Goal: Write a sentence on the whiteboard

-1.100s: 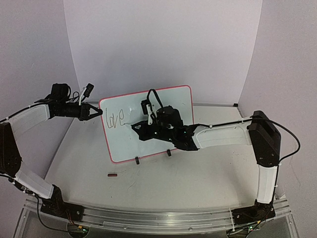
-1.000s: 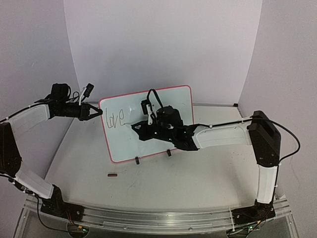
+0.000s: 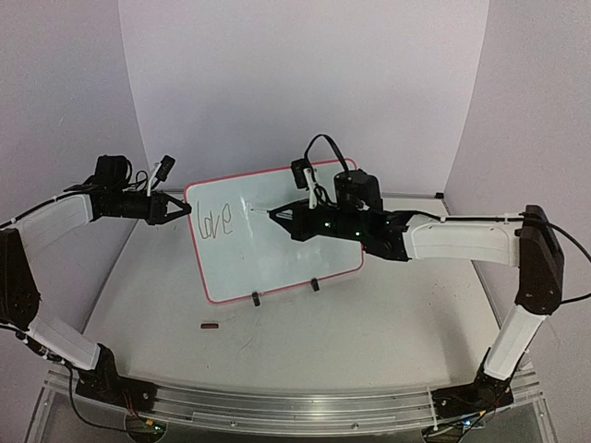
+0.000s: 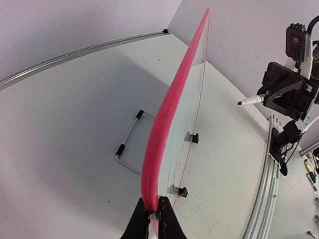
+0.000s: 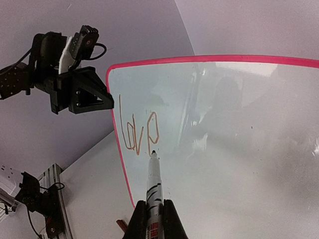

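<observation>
We work on a white table (image 3: 388, 323) walled by pale lilac panels (image 3: 305, 83). The left gripper (image 4: 152, 215) is pressed onto the whiteboard (image 3: 286, 254) at its red left edge. The right gripper (image 5: 150, 216) pinches a marker (image 5: 153, 174), whose tip sits just right of the sentence (image 3: 214, 221), which reads only "love". We cannot tell whether the tip touches. The board stands upright mid-table facing the arms, its long axis running left to right and its right end farther back.

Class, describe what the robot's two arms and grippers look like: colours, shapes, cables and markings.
The left arm and right arm both have white shell links joined by black joint blocks. The left gripper and right gripper are black, with triangular fingers that taper to a point. A black cable loops above the right wrist. No sleeves or readable markings show.
</observation>
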Controlling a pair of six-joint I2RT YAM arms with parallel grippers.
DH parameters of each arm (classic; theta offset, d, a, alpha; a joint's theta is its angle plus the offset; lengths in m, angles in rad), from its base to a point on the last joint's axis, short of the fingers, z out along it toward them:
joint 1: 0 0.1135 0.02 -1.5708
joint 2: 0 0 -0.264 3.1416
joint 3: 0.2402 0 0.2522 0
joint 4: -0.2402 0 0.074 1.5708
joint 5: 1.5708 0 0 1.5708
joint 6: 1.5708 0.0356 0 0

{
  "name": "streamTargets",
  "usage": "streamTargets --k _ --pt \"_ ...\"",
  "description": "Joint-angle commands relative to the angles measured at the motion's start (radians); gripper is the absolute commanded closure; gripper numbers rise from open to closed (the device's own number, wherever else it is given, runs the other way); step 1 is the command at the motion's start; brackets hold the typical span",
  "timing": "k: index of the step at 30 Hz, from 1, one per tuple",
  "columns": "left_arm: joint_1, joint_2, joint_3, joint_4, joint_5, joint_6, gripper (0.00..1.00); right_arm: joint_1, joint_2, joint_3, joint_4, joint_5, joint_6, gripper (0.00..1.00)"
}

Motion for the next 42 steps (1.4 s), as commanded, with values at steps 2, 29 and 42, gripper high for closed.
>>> streamTargets --k 2,29,42 --pt "0.001 -0.008 0.019 -0.034 -0.072 0.024 1.00 -0.008 0.060 0.036 -0.002 -0.027 -0.011 1.00" --pt "0.001 0.007 0.025 -0.035 -0.072 0.028 1.00 -0.019 0.166 0.110 -0.005 0.088 -0.002 1.00" --pt "0.002 0.008 0.026 -0.036 -0.073 0.028 1.00 -0.020 0.123 0.117 0.040 0.162 -0.012 1.00"
